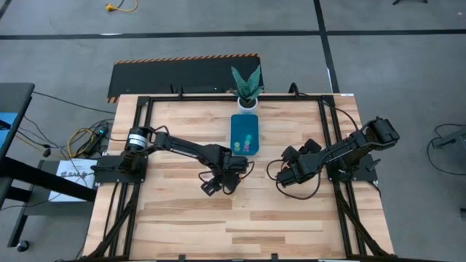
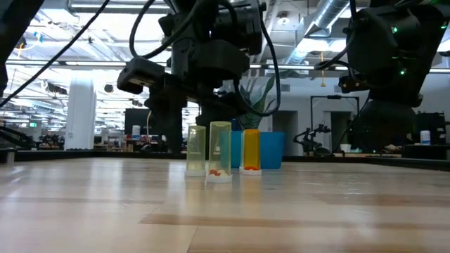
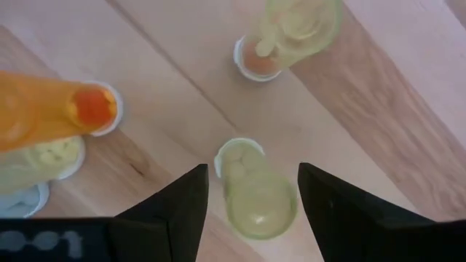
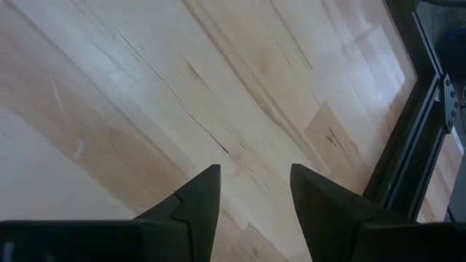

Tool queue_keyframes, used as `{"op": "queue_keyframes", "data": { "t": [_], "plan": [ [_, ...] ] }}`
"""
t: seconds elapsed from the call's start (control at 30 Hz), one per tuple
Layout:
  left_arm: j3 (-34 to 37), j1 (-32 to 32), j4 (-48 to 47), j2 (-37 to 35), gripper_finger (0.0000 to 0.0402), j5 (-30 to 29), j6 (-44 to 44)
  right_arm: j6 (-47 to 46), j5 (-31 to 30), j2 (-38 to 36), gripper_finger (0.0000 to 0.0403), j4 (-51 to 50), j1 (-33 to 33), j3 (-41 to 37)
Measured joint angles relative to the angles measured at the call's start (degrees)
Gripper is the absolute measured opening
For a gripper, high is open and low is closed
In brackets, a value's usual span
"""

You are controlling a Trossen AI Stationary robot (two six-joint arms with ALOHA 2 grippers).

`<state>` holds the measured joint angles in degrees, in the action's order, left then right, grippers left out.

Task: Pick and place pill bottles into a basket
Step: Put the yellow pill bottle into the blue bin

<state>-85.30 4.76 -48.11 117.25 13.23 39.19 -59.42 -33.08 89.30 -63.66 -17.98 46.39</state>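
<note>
**Left gripper half open around a yellow-green bottle; right arm waits**

Nearest in the left wrist view, the left gripper (image 3: 251, 200) hangs over the table (image 1: 182, 225) with its two dark fingers (image 3: 182, 211) about half open. A yellow-green pill bottle (image 3: 251, 193) stands upright between them, with a gap showing on each side; neither finger visibly touches it. Just beyond stand another pale green bottle (image 3: 291, 33) with orange pills at its base, and an orange bottle (image 3: 51, 116) off to one side.

In the low view, three bottles stand upright close together on the wood: yellow (image 2: 196, 150), green (image 2: 219, 152) and orange (image 2: 251, 150), with the teal basket (image 2: 271, 150) behind them.

From above, the basket (image 1: 237, 124) lies near the table's far middle with small bright bottles inside, and a white potted plant (image 1: 247, 91) stands at the far edge. Bare wood lies open toward the near edge. The right gripper (image 4: 251, 196), fingers apart and empty, hovers over bare wood beside the dark frame rail (image 4: 408, 145) at the table's right.
</note>
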Motion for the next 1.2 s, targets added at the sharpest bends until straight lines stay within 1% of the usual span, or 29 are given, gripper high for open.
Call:
{"op": "queue_keyframes", "data": {
  "t": [0.37,0.47,0.97,1.1,1.2],
  "plan": [
    [0.0,-0.12,0.23,0.0,0.0201,0.57,0.21,0.0,0.0,0.0,0.0159,0.03,0.0,0.0],
    [0.0,-0.14,0.26,0.0,0.0195,0.57,0.25,0.02,0.0,0.0,0.0159,0.02,0.0,0.0],
    [0.0,-0.12,0.43,0.02,0.0112,0.57,0.2,0.02,0.0,0.0,0.0159,0.04,0.0,0.0],
    [-0.23,-0.12,-0.16,0.02,0.0098,0.57,-0.65,0.84,-0.01,0.0,0.0159,0.19,0.0,0.0],
    [-1.44,-0.1,-2.26,0.04,0.0096,0.39,-0.71,0.99,-0.02,0.0,0.0159,0.64,0.01,0.0]
  ]
}}
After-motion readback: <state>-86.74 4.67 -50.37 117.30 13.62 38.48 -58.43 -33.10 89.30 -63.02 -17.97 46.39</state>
